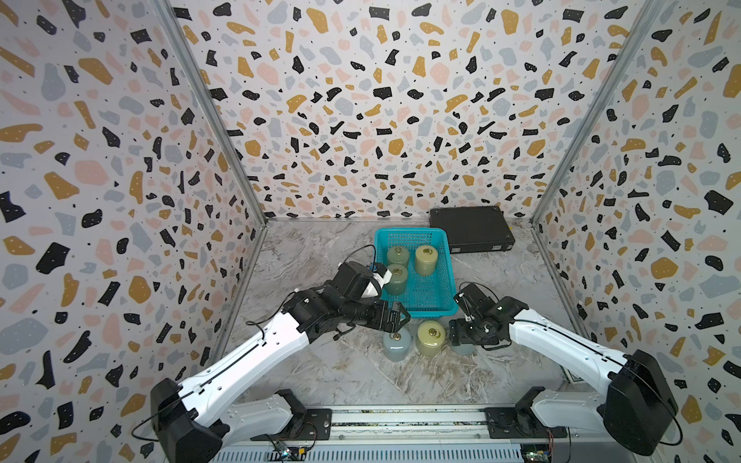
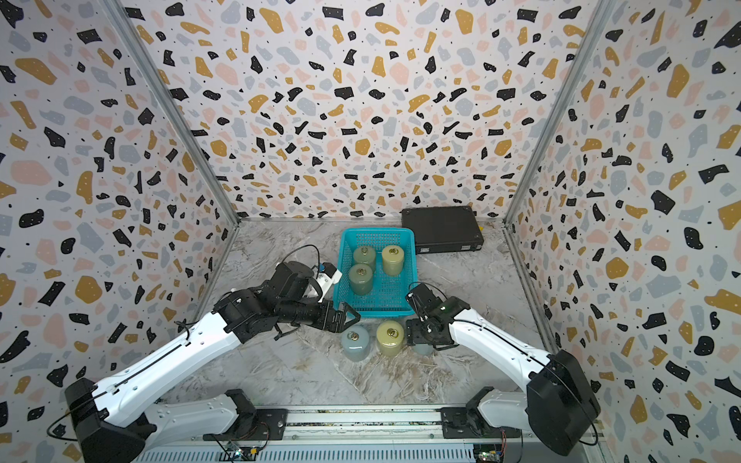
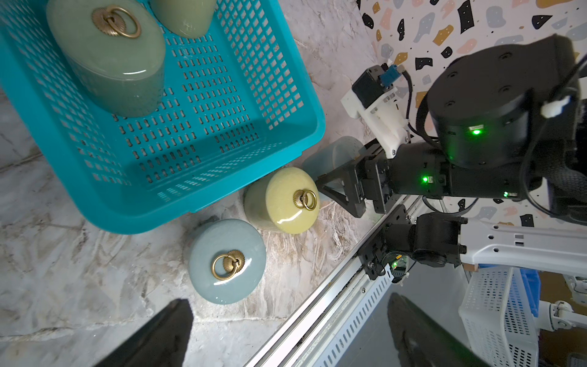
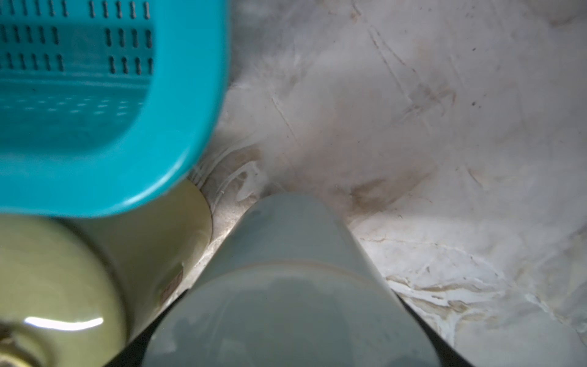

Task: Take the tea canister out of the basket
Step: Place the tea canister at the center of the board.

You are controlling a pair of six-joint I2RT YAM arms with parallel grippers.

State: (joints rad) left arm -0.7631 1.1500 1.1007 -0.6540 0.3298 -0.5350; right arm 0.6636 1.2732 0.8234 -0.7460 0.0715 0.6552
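The teal basket (image 1: 437,306) (image 2: 393,310) stands mid-table and holds three tea canisters: two green ones (image 1: 397,255) (image 1: 396,279) and a yellow-green one (image 1: 426,259). In front of it on the table stand a blue-grey canister (image 1: 396,344) (image 3: 227,260) and a yellow one (image 1: 431,338) (image 3: 286,200). My right gripper (image 1: 461,340) (image 4: 286,317) is shut on another pale blue-grey canister (image 4: 286,254) (image 3: 336,152) just outside the basket's near right corner. My left gripper (image 1: 399,317) (image 3: 290,336) hangs open and empty by the near left corner, above the blue-grey canister.
A flat black case (image 1: 471,230) (image 2: 441,228) lies at the back right, against the wall and next to the basket. The metal rail (image 3: 333,302) runs along the table's front edge. Patterned walls close in the left, back and right sides.
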